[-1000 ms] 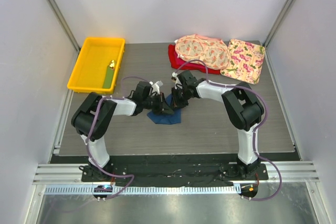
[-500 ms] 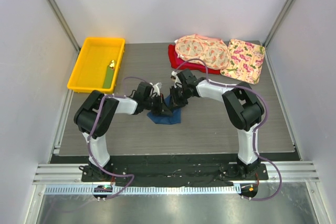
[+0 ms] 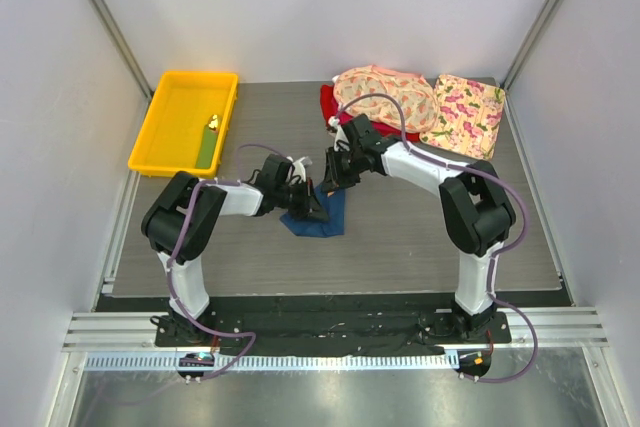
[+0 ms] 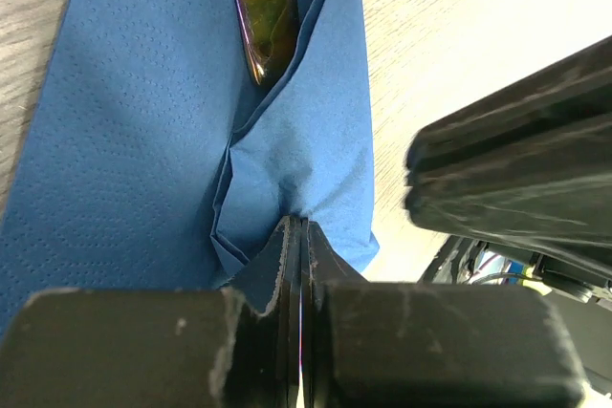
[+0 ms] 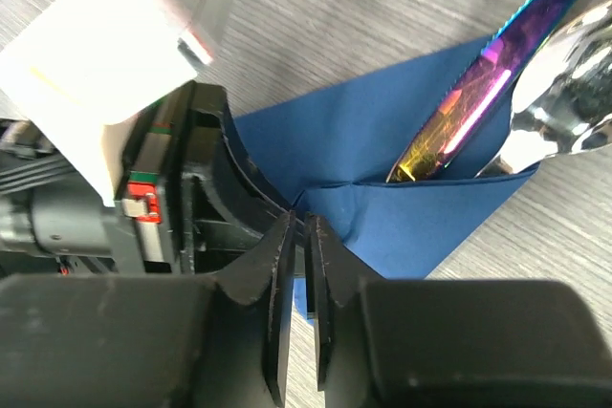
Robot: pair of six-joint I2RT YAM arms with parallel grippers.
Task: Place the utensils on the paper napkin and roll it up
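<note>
Left claw (image 4: 298,228) clamped on thin navy-blue paper napkin (image 4: 124,140), right claw (image 5: 298,228) barely parted; hard tug risks tearing it, spilling iridescent metal knife (image 5: 459,121), silver spoon (image 5: 564,74)

The top camera looks down from high above and behind the robot and takes in the whole table (image 3: 420,237). Both wrist cameras face downward from opposite sides, very close to the paper napkin (image 3: 315,225) (image 4: 143,140) (image 5: 382,140). All three views share this napkin.
</note>
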